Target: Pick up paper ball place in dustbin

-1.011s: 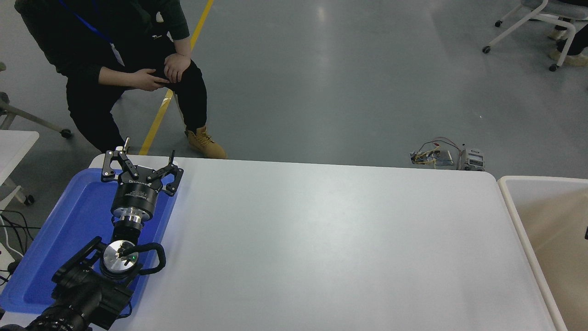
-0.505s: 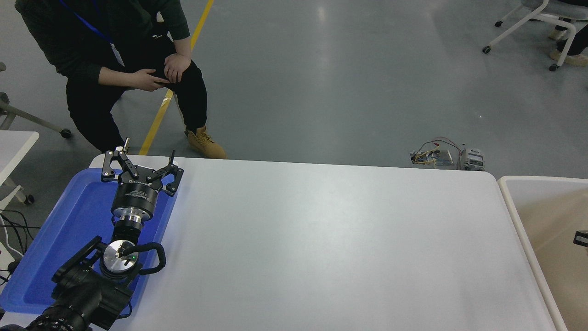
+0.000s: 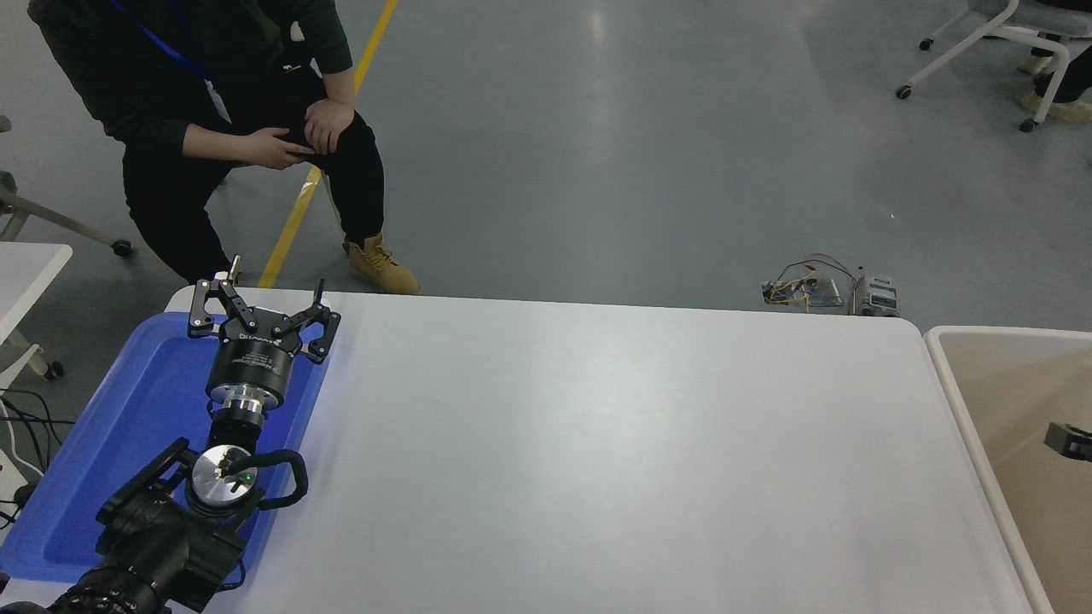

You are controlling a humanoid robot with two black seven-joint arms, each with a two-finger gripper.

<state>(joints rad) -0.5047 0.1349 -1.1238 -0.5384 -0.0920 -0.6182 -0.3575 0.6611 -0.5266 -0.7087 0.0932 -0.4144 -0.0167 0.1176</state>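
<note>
Right gripper edging into view over the bin

We see more of the right gripper [image 3: 1069, 441] now: a second ago only a black sliver showed at the picture's right edge, and it has pushed further leftward, a dark blocky tip over the beige inside of the dustbin [image 3: 945, 368]. We can't tell how its fingers stand.

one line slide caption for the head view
Left gripper parked over blue tray; right gripper entering above dustbin.

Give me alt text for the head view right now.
A black gripper tip pokes in from the right edge over the dustbin; no paper ball shows. The left gripper sits open over a blue tray on the white table.
</note>
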